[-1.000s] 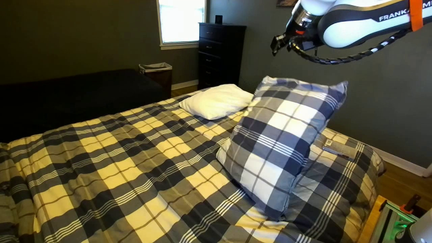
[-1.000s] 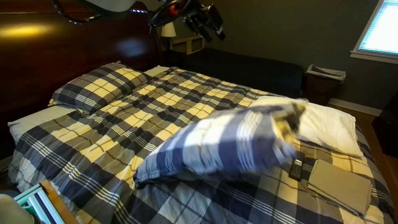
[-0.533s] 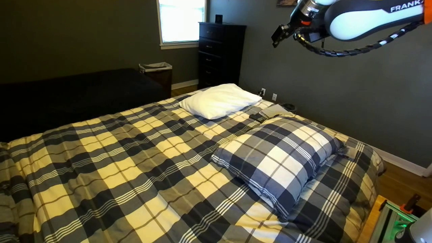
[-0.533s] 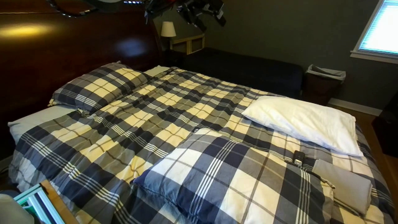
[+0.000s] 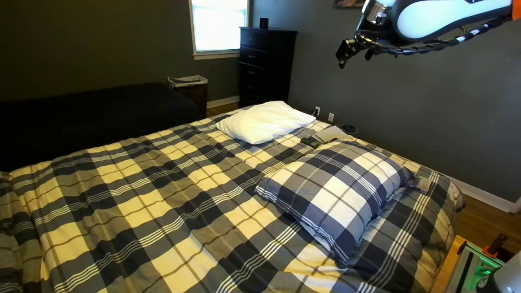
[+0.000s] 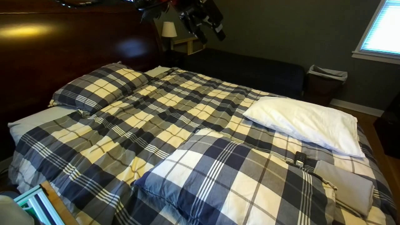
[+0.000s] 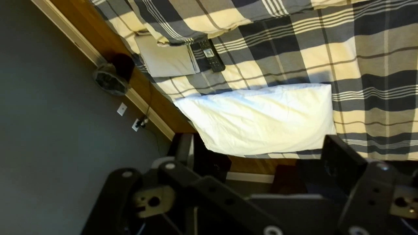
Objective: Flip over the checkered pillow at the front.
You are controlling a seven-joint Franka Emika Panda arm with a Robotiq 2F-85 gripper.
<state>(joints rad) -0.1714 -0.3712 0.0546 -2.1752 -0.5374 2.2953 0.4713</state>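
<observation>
The checkered pillow (image 5: 338,195) lies on the plaid bedspread near the bed's edge in both exterior views, the robot base by one corner. It is navy, grey and white, and its broad face (image 6: 231,178) is up. In the wrist view only its end (image 7: 196,16) shows at the top. My gripper (image 5: 355,60) is high in the air, well above the bed and apart from the pillow. Its two fingers (image 6: 212,37) are spread with nothing between them. The wrist view also shows the fingers (image 7: 258,143) wide apart.
A plain white pillow (image 6: 303,123) lies beyond the checkered one. A black handset (image 6: 300,158) and a folded grey cloth (image 6: 347,187) touch or nearly touch its far end. Another plaid pillow (image 6: 103,86) rests by the dark headboard (image 6: 78,40). A dresser (image 5: 266,65) stands by the wall.
A second ago the checkered pillow was tilted up off the bed; it fell and lies flat from half a second ago on. My gripper rose a little, then its fingers tipped further downward.
</observation>
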